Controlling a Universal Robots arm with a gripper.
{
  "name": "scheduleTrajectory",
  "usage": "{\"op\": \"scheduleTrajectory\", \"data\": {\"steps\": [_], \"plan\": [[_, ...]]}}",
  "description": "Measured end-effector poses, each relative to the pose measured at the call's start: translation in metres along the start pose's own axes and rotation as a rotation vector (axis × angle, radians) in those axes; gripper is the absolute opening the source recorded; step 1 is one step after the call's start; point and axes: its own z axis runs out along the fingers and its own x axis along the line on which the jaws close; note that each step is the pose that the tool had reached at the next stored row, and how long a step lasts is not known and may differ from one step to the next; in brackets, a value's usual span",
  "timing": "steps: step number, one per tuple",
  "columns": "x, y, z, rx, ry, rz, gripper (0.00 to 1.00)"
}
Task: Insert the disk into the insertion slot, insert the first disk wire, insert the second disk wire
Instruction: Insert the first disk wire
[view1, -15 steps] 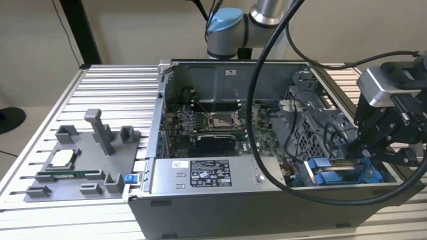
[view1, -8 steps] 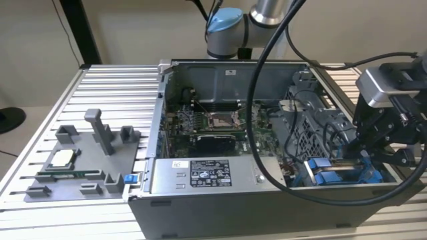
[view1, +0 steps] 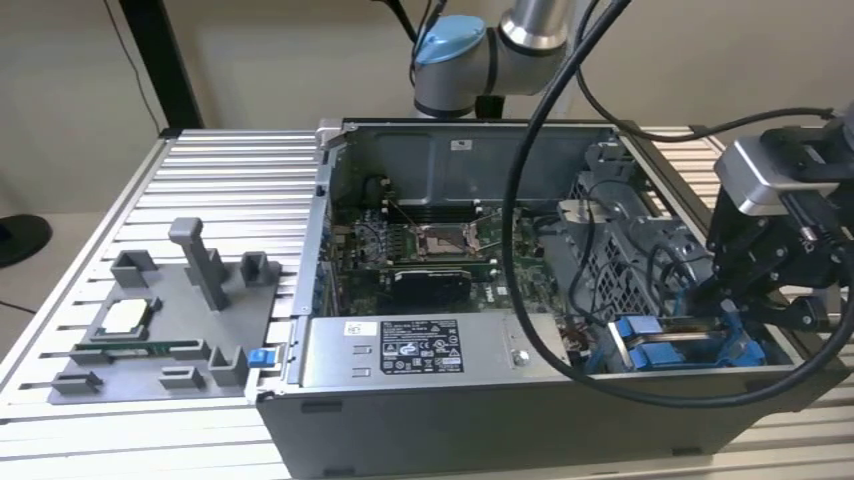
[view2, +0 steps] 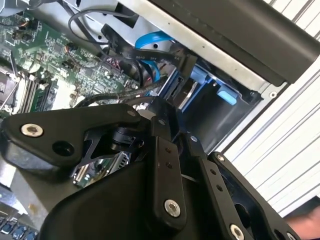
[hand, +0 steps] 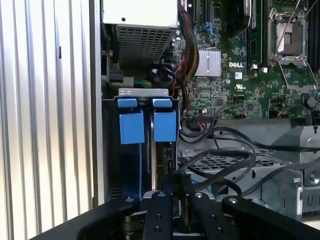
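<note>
- Gripper (view1: 747, 300) sat low over the drive bay corner of the open computer case (view1: 441, 400), at the exterior view's right.
- Couldn't tell whether its fingers were apart or together, or clamped on anything; the linkage blocked the tips in both wrist views.
- Insertion slot (hand: 147, 150) was right below the gripper (hand: 175, 192): grey metal bay, blue rails and two blue tabs (hand: 131, 125) side by side.
- Disk (hand: 161, 157) looked seated edge-on in the slot, under the second tab; only a dark edge was visible, so not certain.
- Black cables (hand: 225, 165) looped over the grey drive cage just beside the slot, one running in near the fingertips.
- Second wrist view: gripper (view2: 167, 130) was close to a black and blue cable bundle (view2: 145, 60) by the bay.
- Power supply box (view1: 420, 350) with a sticker sat along the case's front edge.
- Grey fixture tray (view1: 160, 340) sat on the table at the exterior view's left, well apart.
</note>
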Motion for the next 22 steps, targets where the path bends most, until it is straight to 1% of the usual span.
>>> {"op": "scheduleTrajectory", "data": {"steps": [3,7,9,18,20,22], "plan": [[0.0000,-0.0065,0.0015,-0.0024,0.0003,-0.013,0.00],[0.0004,-0.0075,0.0039,-0.0101,0.0023,-0.055,0.00],[0.0006,-0.0076,0.0050,-0.0122,0.0026,-0.067,0.00],[0.0009,-0.0092,0.0081,-0.0130,0.0032,-0.080,0.00],[0.0010,-0.0098,0.0085,-0.0126,0.0031,-0.085,0.00],[0.0011,-0.0099,0.0092,-0.0103,0.0024,-0.089,0.00]]}}
